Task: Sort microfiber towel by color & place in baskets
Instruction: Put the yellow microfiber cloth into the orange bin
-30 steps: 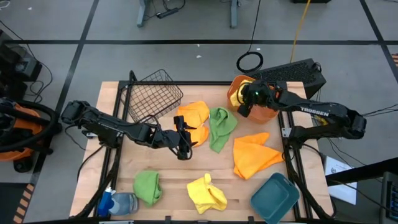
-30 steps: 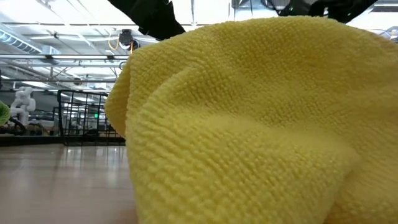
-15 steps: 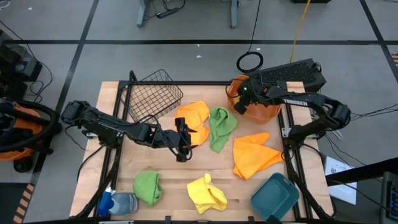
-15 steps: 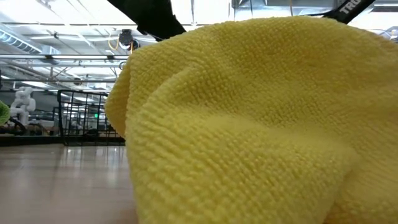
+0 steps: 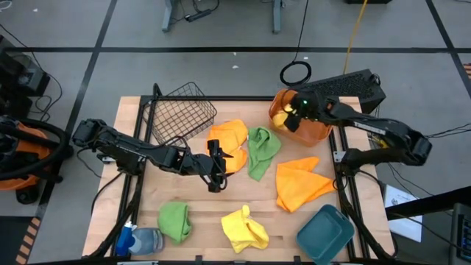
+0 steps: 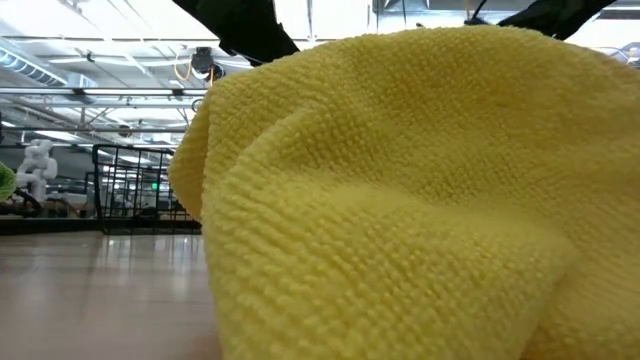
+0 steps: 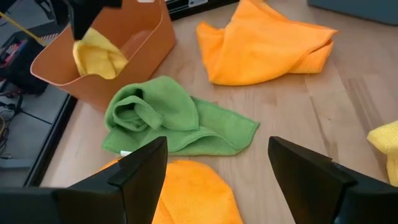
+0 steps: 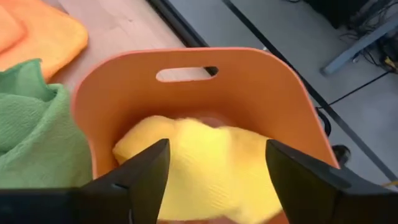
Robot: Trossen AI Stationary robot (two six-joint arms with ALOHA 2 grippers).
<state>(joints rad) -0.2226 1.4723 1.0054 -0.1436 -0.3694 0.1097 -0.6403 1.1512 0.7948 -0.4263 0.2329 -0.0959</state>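
Observation:
My right gripper [image 8: 214,180] stands open above the orange basket [image 5: 309,129], with a yellow towel [image 8: 205,162] lying in the basket below its fingers. My left gripper [image 5: 215,168] hovers open at the table's middle, at the near edge of an orange towel [image 5: 228,140]. A green towel [image 5: 261,151] lies beside that towel, and a second orange towel [image 5: 300,182] lies to the right. Another green towel [image 5: 175,221] and a yellow towel [image 5: 245,228] lie near the front edge. The black wire basket [image 5: 180,112] stands far left. The teal basket [image 5: 326,234] stands near right. My right gripper's open fingers stand over the yellow towel in the orange basket, pointing down into it. Whether they touch the cloth I cannot tell.
A blue-and-white bottle [image 5: 140,239] lies at the near left corner. In the low view the front yellow towel [image 6: 400,200] fills most of the picture. Bare wood shows between the towels at the table's middle.
My right gripper has opened over the orange basket and let go of the yellow towel, which has dropped into the basket. The right arm's elbow has swung slightly above the table's right edge.

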